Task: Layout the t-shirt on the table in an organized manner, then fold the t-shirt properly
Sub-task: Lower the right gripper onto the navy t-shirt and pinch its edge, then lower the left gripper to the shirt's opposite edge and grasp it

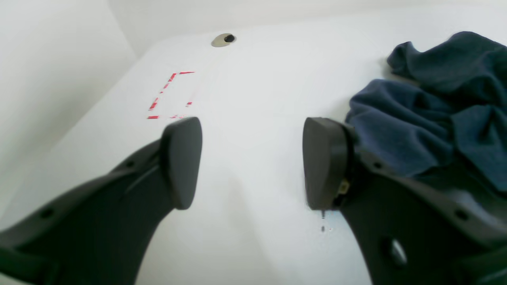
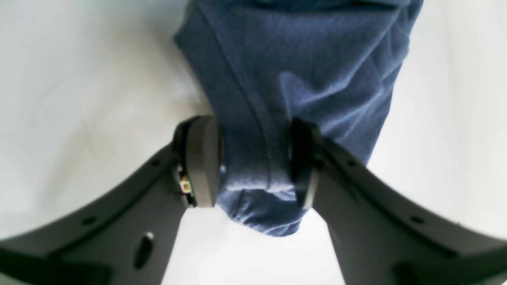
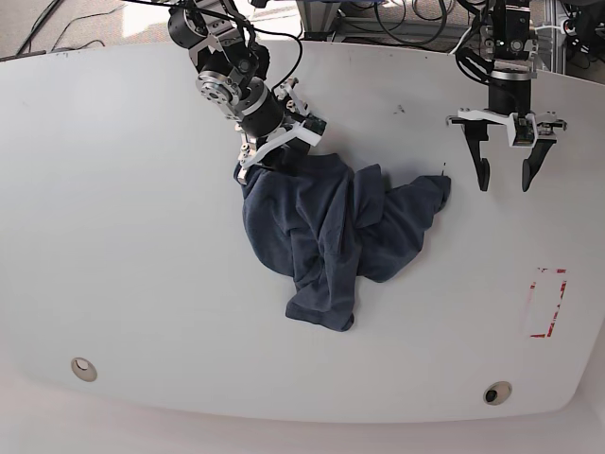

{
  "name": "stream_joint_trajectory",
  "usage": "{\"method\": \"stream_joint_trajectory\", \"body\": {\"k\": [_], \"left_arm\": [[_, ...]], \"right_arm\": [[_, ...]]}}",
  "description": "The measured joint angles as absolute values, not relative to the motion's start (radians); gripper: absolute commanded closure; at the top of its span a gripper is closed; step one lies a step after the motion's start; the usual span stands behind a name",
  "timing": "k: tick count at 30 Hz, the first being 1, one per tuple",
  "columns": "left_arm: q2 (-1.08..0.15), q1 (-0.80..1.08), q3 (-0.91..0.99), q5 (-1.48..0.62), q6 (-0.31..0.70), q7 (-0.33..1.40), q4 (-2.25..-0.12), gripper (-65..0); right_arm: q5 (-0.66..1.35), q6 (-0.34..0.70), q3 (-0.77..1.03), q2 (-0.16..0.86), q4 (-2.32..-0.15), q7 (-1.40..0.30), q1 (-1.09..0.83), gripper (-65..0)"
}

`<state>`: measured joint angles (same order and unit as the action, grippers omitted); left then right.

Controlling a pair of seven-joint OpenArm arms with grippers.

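Observation:
The dark navy t-shirt lies crumpled in a heap in the middle of the white table. My right gripper sits at the heap's upper left corner. In the right wrist view that right gripper is part open around a bunched fold of the t-shirt, with cloth filling the gap between the pads. My left gripper hangs open over bare table just right of the shirt. The left wrist view shows the left gripper with nothing between its fingers and the t-shirt off to one side.
A red rectangle outline is marked near the table's right edge, red rectangle outline ahead of my left gripper. Two grommet holes sit near the front edge. Cables and equipment stand behind the table's far edge.

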<state>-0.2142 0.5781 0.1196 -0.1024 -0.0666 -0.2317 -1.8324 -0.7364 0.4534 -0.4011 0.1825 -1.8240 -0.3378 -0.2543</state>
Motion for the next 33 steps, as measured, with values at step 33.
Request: {"method": "stream_joint_trajectory", "body": {"k": [33], "left_arm": [[-0.226, 0.579, 0.095, -0.102, -0.068, -0.231, -1.831, -37.8]], "right_arm": [[-0.737, 0.450, -0.401, 0.211, -1.789, -0.344, -0.220, -4.4]]}}
